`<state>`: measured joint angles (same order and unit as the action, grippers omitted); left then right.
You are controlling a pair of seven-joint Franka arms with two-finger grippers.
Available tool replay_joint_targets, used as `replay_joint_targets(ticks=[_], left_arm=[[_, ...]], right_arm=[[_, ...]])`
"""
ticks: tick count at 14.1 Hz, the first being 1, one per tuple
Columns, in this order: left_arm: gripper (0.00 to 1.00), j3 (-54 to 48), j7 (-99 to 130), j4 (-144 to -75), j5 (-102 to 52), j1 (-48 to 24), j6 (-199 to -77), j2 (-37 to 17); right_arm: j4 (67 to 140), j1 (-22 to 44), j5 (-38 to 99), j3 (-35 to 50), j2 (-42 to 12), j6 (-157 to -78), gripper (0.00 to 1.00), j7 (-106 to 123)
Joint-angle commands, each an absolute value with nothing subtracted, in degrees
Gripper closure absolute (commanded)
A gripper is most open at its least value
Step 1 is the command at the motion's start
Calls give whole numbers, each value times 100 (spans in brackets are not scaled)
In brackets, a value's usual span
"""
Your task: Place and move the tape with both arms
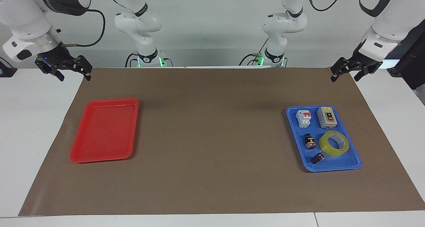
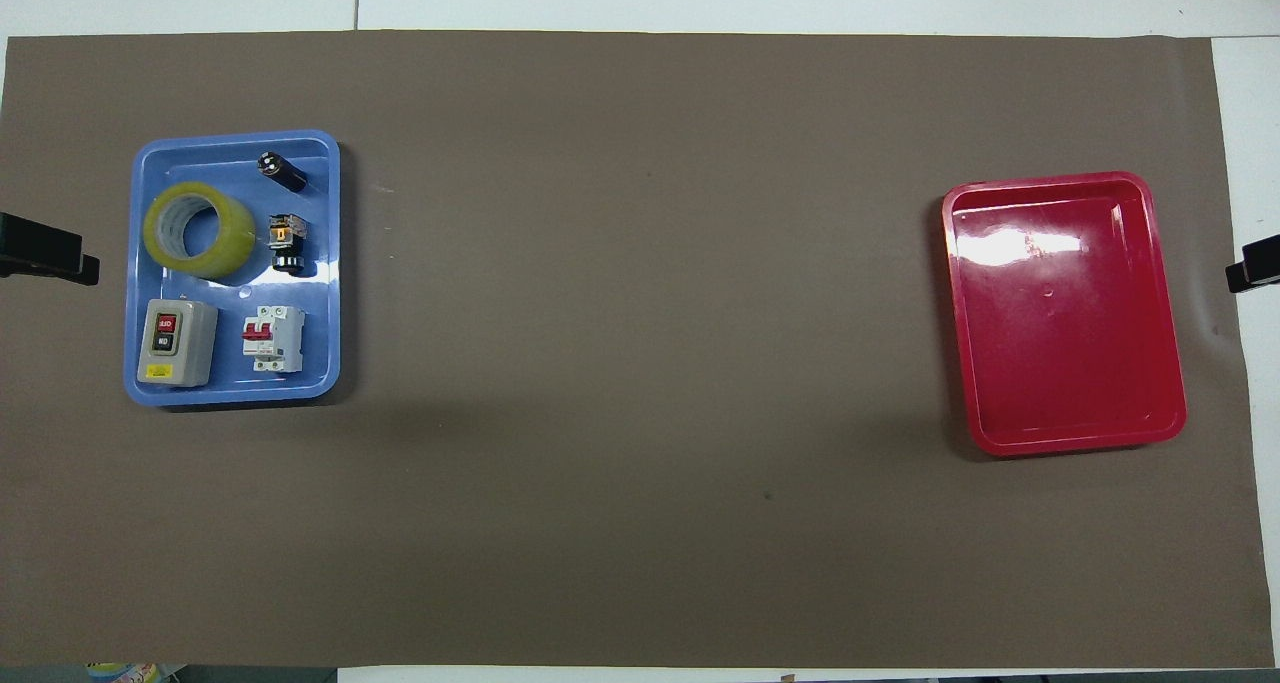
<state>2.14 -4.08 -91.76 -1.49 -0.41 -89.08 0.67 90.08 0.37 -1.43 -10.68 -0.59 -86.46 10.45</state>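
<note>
The tape, a wide yellow translucent roll with a white core, lies in the blue tray at the left arm's end of the table. It also shows in the overhead view. My left gripper hangs open and empty in the air over the mat's edge at that end, apart from the tray. My right gripper hangs open and empty over the mat's edge at the right arm's end. Only the grippers' tips show in the overhead view: the left gripper and the right gripper.
The blue tray also holds a grey switch box, a white circuit breaker and two small dark parts. A red tray stands at the right arm's end. A brown mat covers the table.
</note>
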Motion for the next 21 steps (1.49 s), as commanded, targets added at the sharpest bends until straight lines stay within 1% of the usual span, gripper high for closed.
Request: replay_joint_targets(ticks=[1, 7, 9, 11, 13, 15, 17, 19, 21], left_arm=[[0, 237, -448, -9527, -44, -88, -9106, 325], [0, 237, -483, -9396, -35, -62, -9219, 211], [0, 263, -475, -9229, -53, 0, -9403, -130], [0, 281, -466, -9211, -53, 105, -9780, -438], [0, 299, -440, -9220, -61, 219, -10219, -877], [0, 290, -413, -9333, -79, 404, -10939, -1316], [0, 299, -308, -9430, -79, 430, -11345, -1625], [2, 299, 94, -9859, -70, 632, -11862, -1644], [2, 299, 726, -10308, -70, 642, -12408, -1617]], right_arm=[[9158, 0, -79, -1037, 70, -8684, 0, 967], [9158, -18, -79, -1037, 70, -8675, 0, 958], [9158, -9, -79, -1037, 70, -8666, 0, 958], [9158, -9, -79, -1037, 70, -8666, 0, 967], [9158, -9, -79, -1037, 70, -8666, 0, 958], [9158, -9, -79, -1037, 70, -8666, 0, 958], [9158, 0, -79, -1037, 70, -8666, 0, 967], [9158, 0, -79, -1037, 70, -8666, 0, 958], [9158, 0, -79, -1037, 70, -8666, 0, 958]])
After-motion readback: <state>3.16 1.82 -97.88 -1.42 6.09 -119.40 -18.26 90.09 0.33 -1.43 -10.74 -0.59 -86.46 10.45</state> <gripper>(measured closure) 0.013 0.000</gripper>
